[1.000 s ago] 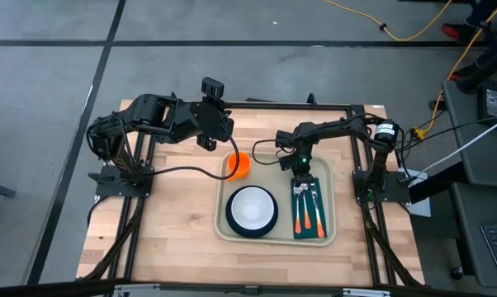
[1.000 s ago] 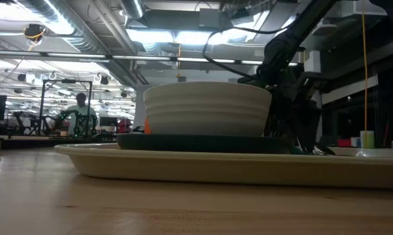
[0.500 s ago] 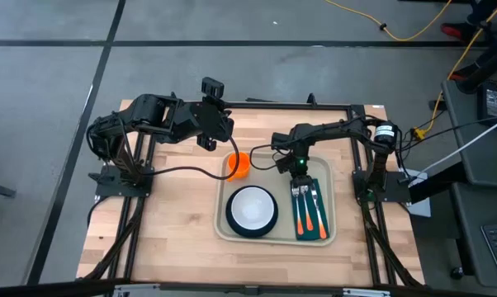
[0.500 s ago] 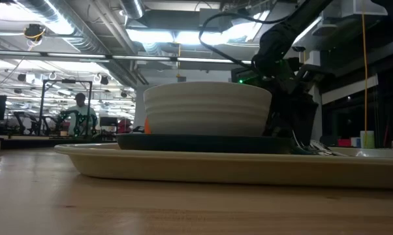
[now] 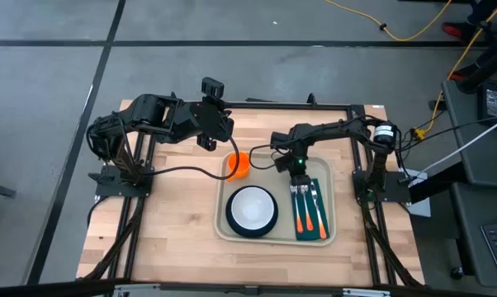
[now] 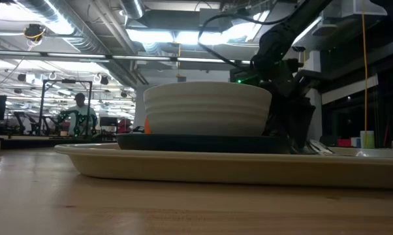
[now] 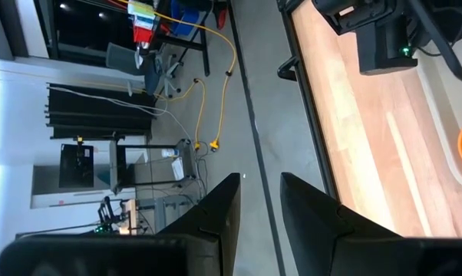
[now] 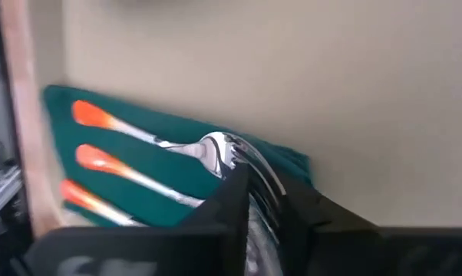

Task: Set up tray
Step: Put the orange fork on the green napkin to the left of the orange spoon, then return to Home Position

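The tray (image 5: pixel 276 233) lies near the desk's (image 5: pixel 166 223) middle. The right gripper (image 5: pixel 299 176) is down on the napkin (image 5: pixel 312 227), fingers nearly closed around cutlery (image 8: pixel 216 153) tips; actual grip is hard to make out. The left gripper (image 7: pixel 254 203), slightly open and empty, waits near the far edge.

An industrial lab: exposed ceiling ducts (image 6: pixel 85 32), concrete floor (image 5: pixel 50 82), trailing yellow cables (image 5: pixel 414 33).

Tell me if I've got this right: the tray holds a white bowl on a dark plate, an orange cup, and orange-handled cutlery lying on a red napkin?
Nearly. The napkin is dark green, not red, as the high view shows. The rest holds: the tray carries the white bowl on the dark plate, the orange cup and the orange-handled cutlery.
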Action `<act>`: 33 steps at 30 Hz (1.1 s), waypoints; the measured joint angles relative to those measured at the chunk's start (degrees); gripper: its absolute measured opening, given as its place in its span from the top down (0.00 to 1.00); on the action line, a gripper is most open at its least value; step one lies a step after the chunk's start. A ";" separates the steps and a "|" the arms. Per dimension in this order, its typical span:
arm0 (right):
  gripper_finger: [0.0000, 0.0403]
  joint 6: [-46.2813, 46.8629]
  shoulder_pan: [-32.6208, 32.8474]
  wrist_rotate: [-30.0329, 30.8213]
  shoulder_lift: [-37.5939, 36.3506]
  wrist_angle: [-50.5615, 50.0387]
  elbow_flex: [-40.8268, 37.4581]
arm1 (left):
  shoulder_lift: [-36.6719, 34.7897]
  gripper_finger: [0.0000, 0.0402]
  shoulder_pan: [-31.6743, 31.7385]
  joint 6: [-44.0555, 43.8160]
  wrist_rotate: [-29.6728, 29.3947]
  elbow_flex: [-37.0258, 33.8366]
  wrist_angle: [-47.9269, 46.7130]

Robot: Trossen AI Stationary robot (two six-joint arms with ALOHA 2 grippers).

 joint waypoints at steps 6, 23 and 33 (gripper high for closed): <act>0.77 0.39 0.00 2.00 0.03 0.66 0.00 | 0.00 0.78 0.00 -0.37 0.00 0.00 0.00; 0.71 3.37 -0.36 0.92 0.03 -1.17 0.01 | 0.00 0.78 0.00 -0.97 0.00 0.00 -0.02; 0.71 3.34 -2.17 1.71 0.03 -1.38 1.14 | 0.00 0.78 0.00 -2.45 0.02 0.00 -0.02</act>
